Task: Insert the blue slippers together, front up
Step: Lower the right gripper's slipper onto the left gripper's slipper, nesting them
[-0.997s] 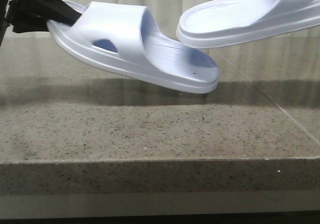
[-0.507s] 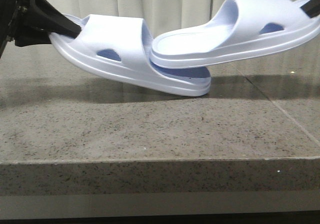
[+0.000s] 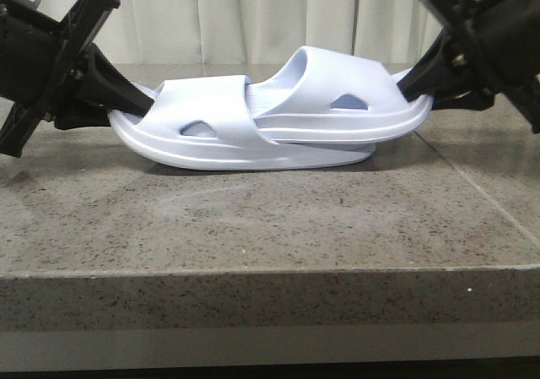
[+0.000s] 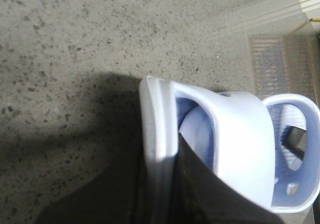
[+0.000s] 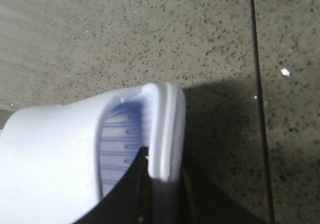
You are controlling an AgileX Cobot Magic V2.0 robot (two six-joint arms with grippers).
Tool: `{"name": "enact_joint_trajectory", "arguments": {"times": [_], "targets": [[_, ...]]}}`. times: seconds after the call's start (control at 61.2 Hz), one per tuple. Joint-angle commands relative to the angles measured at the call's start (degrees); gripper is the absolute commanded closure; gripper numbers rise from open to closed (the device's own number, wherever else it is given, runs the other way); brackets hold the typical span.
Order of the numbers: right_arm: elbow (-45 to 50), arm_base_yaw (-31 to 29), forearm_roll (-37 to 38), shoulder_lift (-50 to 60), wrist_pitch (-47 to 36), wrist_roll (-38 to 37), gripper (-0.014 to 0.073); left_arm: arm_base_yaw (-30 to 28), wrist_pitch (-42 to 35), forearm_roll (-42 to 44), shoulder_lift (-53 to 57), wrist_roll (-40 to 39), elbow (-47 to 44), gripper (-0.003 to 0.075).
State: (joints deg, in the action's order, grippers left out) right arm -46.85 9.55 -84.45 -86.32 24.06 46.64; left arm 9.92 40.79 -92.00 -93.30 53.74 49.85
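With each black gripper clamped on a heel, left (image 3: 135,102) and right (image 3: 413,88), the pale lavender-blue moulded foam slippers (image 3: 270,121) sat nested low over the speckled grey stone desk (image 3: 253,219); a level, straight final push would probably seat them fully.

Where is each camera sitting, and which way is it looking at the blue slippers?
Front view: sits low at the table's edge, faces forward at the blue slippers nested on the stone table; shows the left pincer and right pincer.
Left wrist view: rides the left arm, looks down at the slipper heel the left pincer grips.
Right wrist view: rides the right arm, looks down at the other heel the right pincer grips.
Shared: the slippers and table.
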Motion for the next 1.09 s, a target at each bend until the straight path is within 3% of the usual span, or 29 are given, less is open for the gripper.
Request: {"name": "enact_joint_trajectory", "arguments": {"times": [0.0,0.752,0.866,1.078], "targets": [[-1.5,3.8,-2.6,0.9,7.9,0.9,0.0711,1.8,6.7,-4.5,1.7,0.2,1.3,0.0741],[-1.6,3.7,-1.9,0.8,6.2,0.9,0.0701,1.8,7.7,-4.5,1.7,0.6,1.3,0.0741],[-1.6,3.3,0.2,0.8,4.8,0.9,0.0592,1.8,7.7,-4.5,1.7,0.6,1.3,0.0741],[-1.6,-2.1,3.3,0.8,6.9,0.9,0.0168,1.8,7.9,-5.4,1.7,0.6,1.3,0.0741]]}}
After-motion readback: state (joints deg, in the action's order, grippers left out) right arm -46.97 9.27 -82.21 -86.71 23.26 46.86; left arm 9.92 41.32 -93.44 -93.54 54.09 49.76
